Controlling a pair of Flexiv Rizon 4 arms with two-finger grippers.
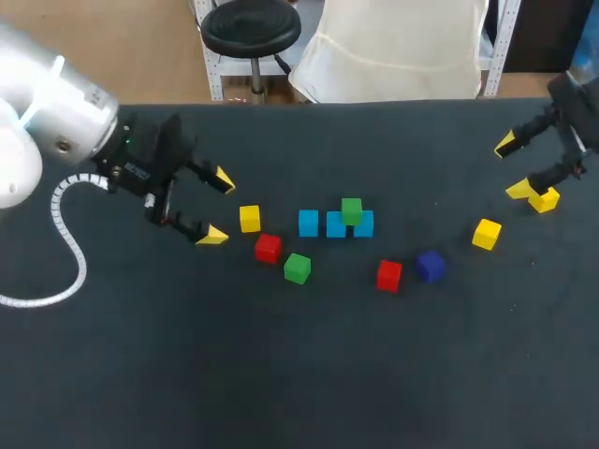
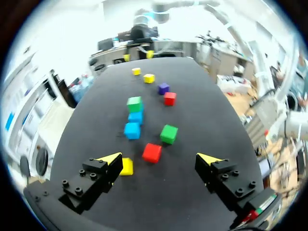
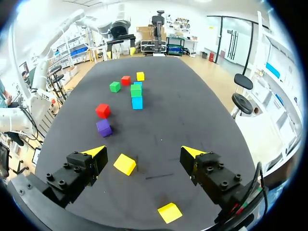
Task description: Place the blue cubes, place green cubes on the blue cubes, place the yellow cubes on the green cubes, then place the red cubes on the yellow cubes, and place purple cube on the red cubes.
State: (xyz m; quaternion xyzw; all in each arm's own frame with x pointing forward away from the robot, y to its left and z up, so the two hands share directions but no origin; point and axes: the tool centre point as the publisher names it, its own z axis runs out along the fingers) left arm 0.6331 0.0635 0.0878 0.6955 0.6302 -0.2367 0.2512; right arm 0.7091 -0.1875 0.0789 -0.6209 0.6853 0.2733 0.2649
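table [image 1: 281,374] | 3 blue cubes [image 1: 309,223] | 3 yellow cubes [image 1: 249,218] | 2 red cubes [image 1: 268,248] | 2 green cubes [image 1: 297,268] | purple cube [image 1: 430,266], seemingly

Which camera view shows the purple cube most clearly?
The right wrist view: the purple cube lies unobstructed ahead of the right end effector, its colour plain. In the head view the purple cube looks almost blue; in the left wrist view the purple cube is distant, small.

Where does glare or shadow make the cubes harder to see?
Head view: even light, hardly any shadow on the dark table. Left wrist view: glare lightens the table's far end, paling the farthest yellow cube. Right wrist view: a soft sheen on the far table; the purple cube looks dark against the table but distinct.
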